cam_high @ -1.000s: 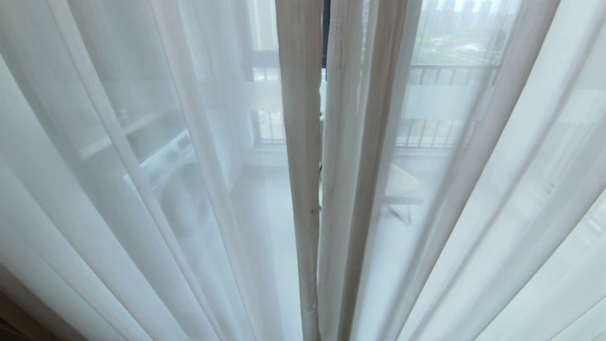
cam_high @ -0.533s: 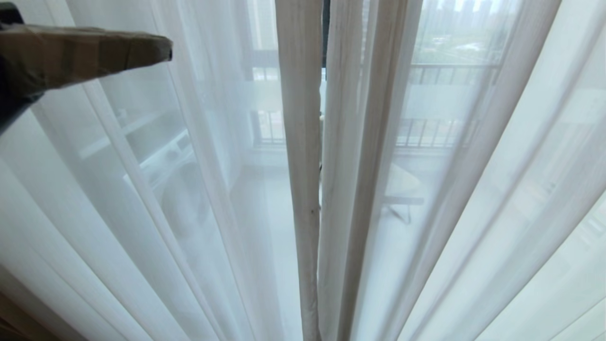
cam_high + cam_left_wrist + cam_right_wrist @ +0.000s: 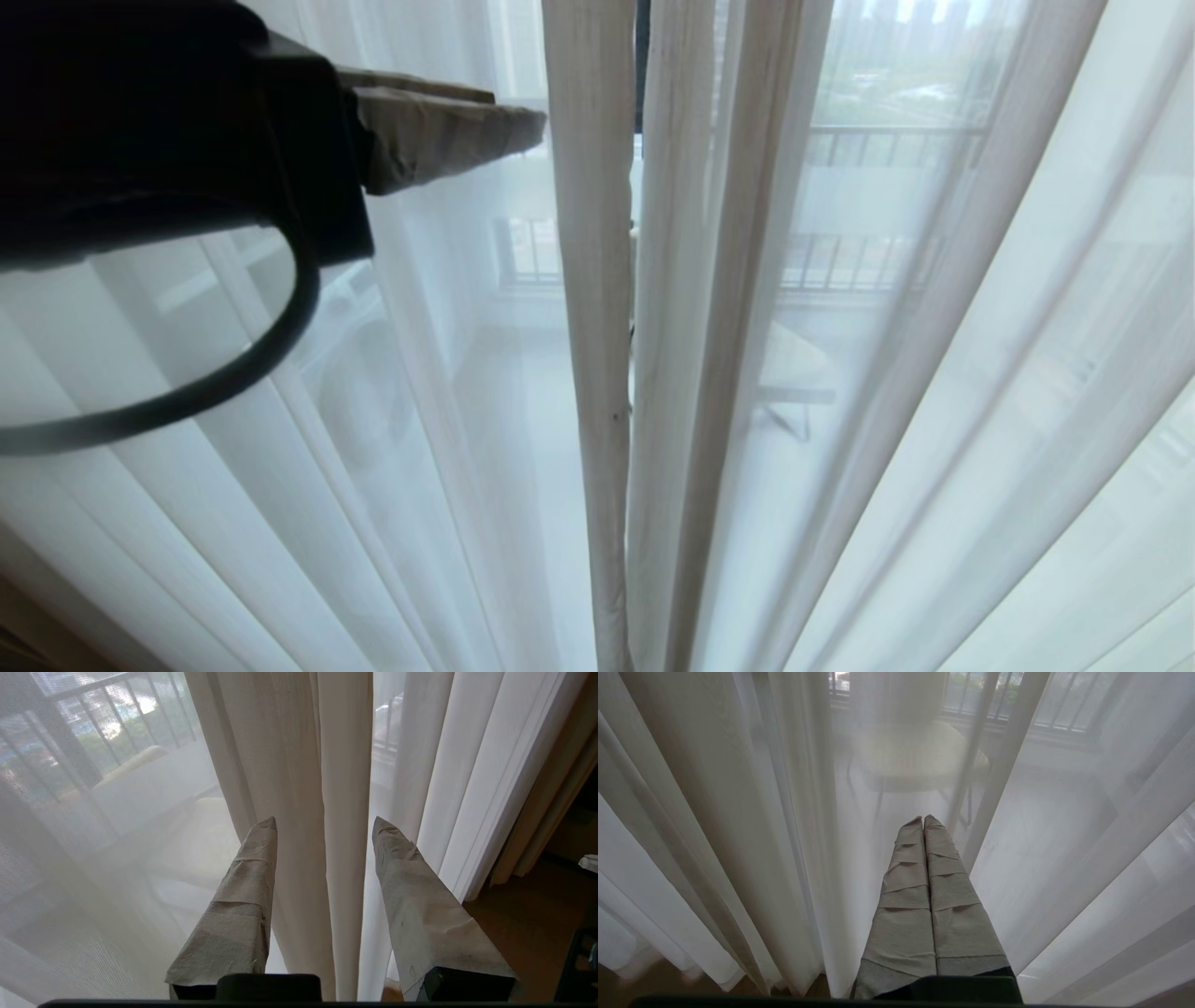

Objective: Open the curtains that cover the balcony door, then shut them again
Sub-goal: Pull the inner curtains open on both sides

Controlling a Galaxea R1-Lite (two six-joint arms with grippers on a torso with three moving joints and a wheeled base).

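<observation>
Directly ahead, the curtains are hanging closed. The left gripper is reaching toward their central edge, fingers spread apart around a fold. The right gripper is pointing low at the sheer fabric, fingers pressed together.

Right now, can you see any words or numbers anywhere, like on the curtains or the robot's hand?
None can be read. The curtains are plain fabric with no print. The left gripper and the right gripper have taped fingers with no writing. Nothing seen through the sheer cloth shows any lettering.
</observation>
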